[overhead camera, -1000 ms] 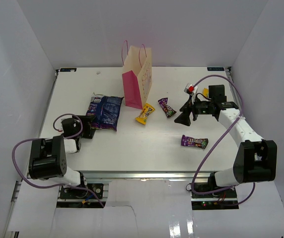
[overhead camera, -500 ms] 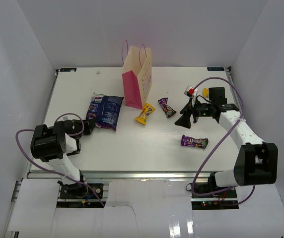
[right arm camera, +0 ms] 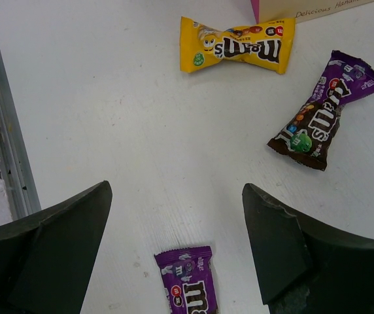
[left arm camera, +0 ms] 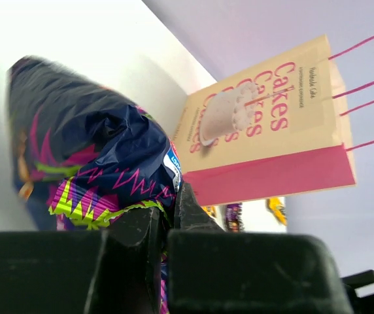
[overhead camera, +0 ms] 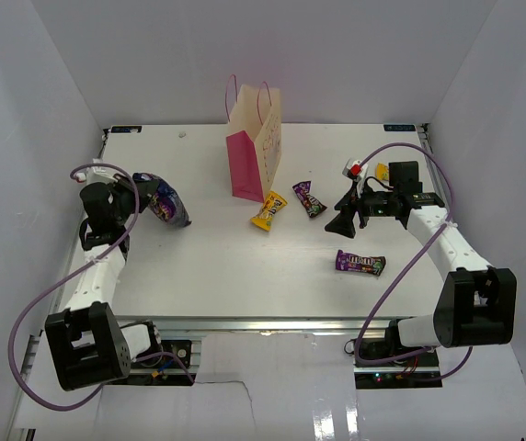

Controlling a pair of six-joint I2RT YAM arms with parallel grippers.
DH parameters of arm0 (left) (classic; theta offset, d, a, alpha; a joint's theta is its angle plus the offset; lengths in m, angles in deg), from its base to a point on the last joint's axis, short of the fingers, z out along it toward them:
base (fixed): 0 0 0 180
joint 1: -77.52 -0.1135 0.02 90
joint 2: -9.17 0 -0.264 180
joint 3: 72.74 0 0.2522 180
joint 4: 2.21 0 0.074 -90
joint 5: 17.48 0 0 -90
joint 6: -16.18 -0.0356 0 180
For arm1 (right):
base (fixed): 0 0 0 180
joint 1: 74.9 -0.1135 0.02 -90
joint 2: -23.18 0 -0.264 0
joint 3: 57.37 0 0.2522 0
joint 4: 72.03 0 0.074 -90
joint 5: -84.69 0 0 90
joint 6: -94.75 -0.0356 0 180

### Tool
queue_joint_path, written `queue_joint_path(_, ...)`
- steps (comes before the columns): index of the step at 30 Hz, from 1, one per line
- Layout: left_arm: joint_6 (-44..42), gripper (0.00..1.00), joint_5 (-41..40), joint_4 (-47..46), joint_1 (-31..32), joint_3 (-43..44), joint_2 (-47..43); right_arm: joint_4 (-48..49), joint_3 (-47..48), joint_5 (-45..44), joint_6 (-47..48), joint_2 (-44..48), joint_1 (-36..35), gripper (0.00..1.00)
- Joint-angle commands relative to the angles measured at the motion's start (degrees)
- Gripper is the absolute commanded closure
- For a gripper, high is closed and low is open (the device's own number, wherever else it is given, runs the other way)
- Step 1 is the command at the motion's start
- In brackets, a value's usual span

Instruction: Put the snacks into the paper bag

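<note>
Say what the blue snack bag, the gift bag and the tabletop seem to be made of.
Blue snack bag: thin plastic or foil film, glossy; it crinkles with sharp creases and highlights. Gift bag: matte paper, likely; flat printed faces, crisp folded edges. Tabletop: hard white surface, painted or laminated, faintly scuffed; material unclear.

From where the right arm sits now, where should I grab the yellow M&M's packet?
Probably its pinched middle, straight down from above: the yellow M&M's packet lies flat, and one end sits by the paper bag, so set the jaws across the narrow waist.
</note>
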Motion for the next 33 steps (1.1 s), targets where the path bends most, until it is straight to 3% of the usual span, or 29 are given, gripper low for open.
queue_joint_path(1, -5.79, 1.0, 0.28, 4.61, -0.21, 4.68, -1.96, -0.56, 1.1, 0.55, 0.36, 0.74, 0.24, 0.14)
queue_joint_path(10, -13.08, 1.0, 2.48, 10.06, -0.29, 16.9, -3.02, -0.56, 0.66, 0.29, 0.36, 1.36, 0.42, 0.14)
queue_joint_path(17, -10.47, 1.0, 7.65, 8.5, -0.12, 22.88, -2.85, -0.47, 1.01, 0.11, 0.27, 1.27, 0.6, 0.14)
queue_joint_path(24, -9.76, 1.0, 12.84, 6.9, 2.16, 38.14, 4.87, -0.56, 1.45, -0.15, 0.27, 0.92, 0.6, 0.14)
queue_joint_path(33, -11.68, 1.0, 11.45, 7.69, 9.63, 59.78, 17.27, -0.47, 1.1, -0.59, 0.19, 1.27, 0.95, 0.14)
